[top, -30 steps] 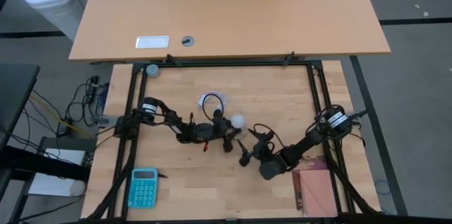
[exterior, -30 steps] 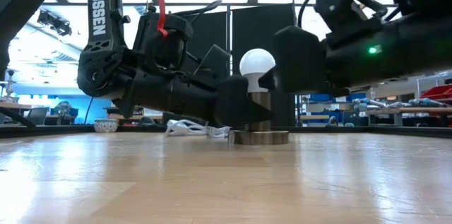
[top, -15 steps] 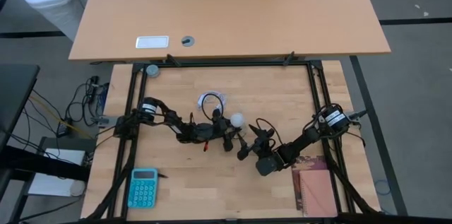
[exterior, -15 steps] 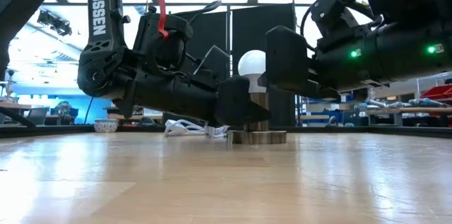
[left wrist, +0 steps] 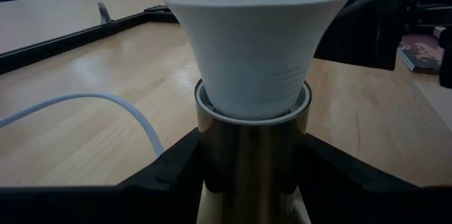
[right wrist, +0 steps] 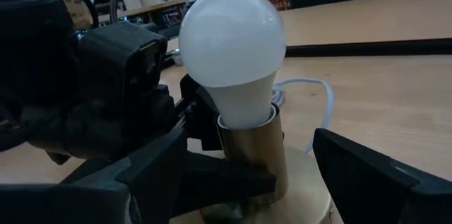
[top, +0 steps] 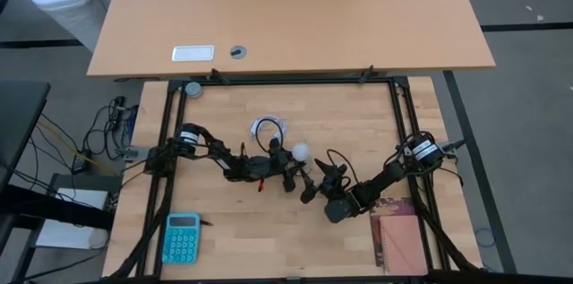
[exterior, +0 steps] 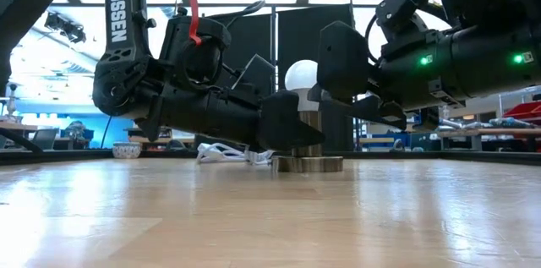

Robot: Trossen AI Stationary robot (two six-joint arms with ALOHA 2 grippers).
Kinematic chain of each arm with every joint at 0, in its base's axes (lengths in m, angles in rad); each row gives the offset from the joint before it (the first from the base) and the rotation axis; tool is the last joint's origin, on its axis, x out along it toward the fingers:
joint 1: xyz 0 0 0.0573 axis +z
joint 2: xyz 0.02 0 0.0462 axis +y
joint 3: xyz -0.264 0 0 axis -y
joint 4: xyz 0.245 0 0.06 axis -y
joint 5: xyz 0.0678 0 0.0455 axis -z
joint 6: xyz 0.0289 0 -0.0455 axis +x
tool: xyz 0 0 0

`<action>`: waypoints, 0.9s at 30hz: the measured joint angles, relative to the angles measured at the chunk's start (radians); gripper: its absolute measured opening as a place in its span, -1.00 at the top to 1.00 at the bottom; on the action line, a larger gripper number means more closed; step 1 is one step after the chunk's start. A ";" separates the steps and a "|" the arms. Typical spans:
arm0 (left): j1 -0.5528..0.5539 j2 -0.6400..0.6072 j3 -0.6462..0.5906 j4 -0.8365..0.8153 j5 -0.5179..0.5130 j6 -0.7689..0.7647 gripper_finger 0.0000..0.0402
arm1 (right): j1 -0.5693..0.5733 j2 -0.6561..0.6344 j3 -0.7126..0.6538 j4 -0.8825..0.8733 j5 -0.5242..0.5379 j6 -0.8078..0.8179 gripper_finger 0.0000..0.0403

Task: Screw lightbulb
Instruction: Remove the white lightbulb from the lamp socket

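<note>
The white lightbulb (right wrist: 232, 40) stands upright in a brass socket tube (right wrist: 251, 157) on a round base (exterior: 308, 164) mid-table. My left gripper (top: 291, 175) comes in low from the left and is shut on the tube below the bulb (left wrist: 254, 47). My right gripper (exterior: 351, 90) is open and level, close to the bulb (exterior: 303, 75) on its right side. Its fingers stand apart and touch nothing. My left gripper pinches the brass socket tube (left wrist: 251, 160) between its two fingers (left wrist: 173, 174), one on each side, just under the rim where the bulb enters. The fingers come in nearly level from the table's left. The socket stands upright with its base on the table.
A white cable (top: 269, 127) runs from the socket and coils just behind it. A teal calculator (top: 182, 237) lies at the near left and a reddish pad (top: 401, 241) at the near right. A black frame (top: 165, 123) borders the table.
My right gripper has rolled about its own pointing line beside the bulb and has stayed open. The bulb, the socket and my left gripper have kept still.
</note>
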 joint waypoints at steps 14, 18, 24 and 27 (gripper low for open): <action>0.000 0.000 0.000 -0.002 -0.013 -0.022 0.04 | 0.000 0.000 0.000 -0.001 -0.004 -0.050 -0.53; 0.000 0.000 0.000 -0.002 -0.028 -0.027 0.04 | 0.003 0.000 0.014 -0.004 -0.007 -0.080 -0.53; 0.000 0.000 0.000 -0.003 -0.039 -0.029 0.04 | -0.006 0.000 0.070 -0.076 0.035 -0.171 -0.53; 0.000 0.000 0.000 -0.003 -0.039 -0.029 0.04 | -0.018 0.000 0.068 -0.087 0.032 -0.160 -0.53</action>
